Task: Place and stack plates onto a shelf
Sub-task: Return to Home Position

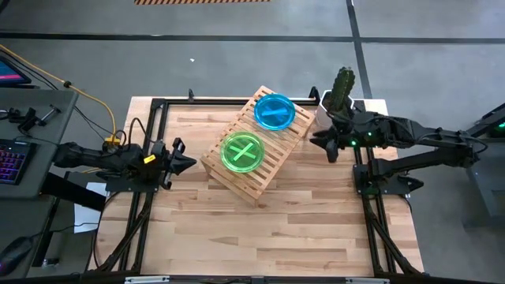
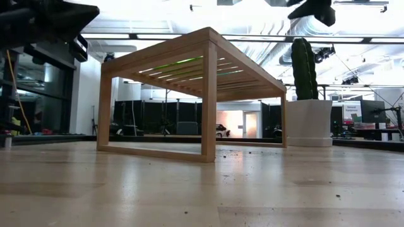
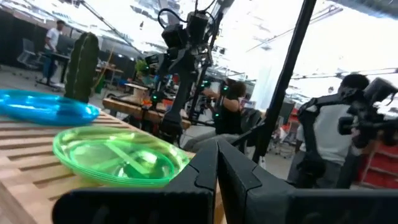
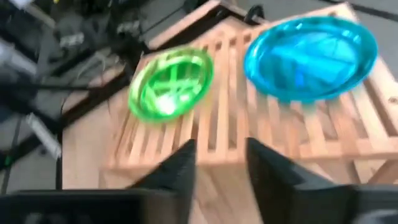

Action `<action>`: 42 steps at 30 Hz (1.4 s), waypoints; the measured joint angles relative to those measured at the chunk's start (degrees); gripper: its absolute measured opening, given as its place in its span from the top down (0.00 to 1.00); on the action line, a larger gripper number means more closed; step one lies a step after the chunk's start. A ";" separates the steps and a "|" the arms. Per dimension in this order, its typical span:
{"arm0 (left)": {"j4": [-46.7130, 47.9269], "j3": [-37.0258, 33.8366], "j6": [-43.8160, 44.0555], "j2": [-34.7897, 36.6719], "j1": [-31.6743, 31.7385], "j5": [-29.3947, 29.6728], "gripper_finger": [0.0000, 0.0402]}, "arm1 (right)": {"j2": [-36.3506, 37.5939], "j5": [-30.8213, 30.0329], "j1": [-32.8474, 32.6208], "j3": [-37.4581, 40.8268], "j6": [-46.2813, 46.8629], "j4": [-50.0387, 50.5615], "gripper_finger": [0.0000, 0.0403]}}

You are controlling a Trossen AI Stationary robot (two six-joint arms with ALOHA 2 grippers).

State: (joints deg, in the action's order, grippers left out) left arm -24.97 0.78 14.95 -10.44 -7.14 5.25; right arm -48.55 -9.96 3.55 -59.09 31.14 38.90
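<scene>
- Left gripper (image 1: 183, 162): fingers together, holding nothing, at the left side of the table (image 1: 300, 237).
- Right gripper (image 1: 322, 142): fingers apart, holding nothing, hovers just beside the shelf (image 1: 272, 167).
- On the slatted wooden shelf lie translucent green plates (image 1: 242, 152) marked with a lighter cross.
- Teal-blue plates (image 1: 274, 112) lie beside them.

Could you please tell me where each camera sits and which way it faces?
High view: overhead, looking straight down; shows both arms, left gripper, right gripper.
Low view: table-top height, level across at the shelf and cactus pot; arm parts overhead.
Left wrist view: on left arm, facing across green plates; shut fingers in front.
Right wrist view: on right arm, facing the shelf; open fingers in front.
Shared: both wrist views show the blue plates.
</scene>
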 joint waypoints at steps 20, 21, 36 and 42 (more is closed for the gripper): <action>1.42 0.00 1.41 0.00 0.00 -0.17 1.00 | 31.62 7.14 -2.25 43.84 -4.50 -36.54 1.00; 1.44 0.00 1.41 0.00 0.00 -0.17 1.00 | 33.11 7.83 -1.84 45.46 -4.44 -37.55 1.00; 12.82 0.02 1.41 4.17 0.00 -0.15 1.00 | 45.72 9.39 -4.54 58.51 -9.82 -46.75 1.00; 23.68 0.11 1.36 9.25 0.00 -1.54 1.00 | 45.61 9.11 -4.74 58.51 -6.66 -43.49 1.00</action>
State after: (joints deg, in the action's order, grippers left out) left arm -1.29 0.89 16.31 -1.19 -7.14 3.71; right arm -2.94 -0.84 -1.19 -0.58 24.48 -4.59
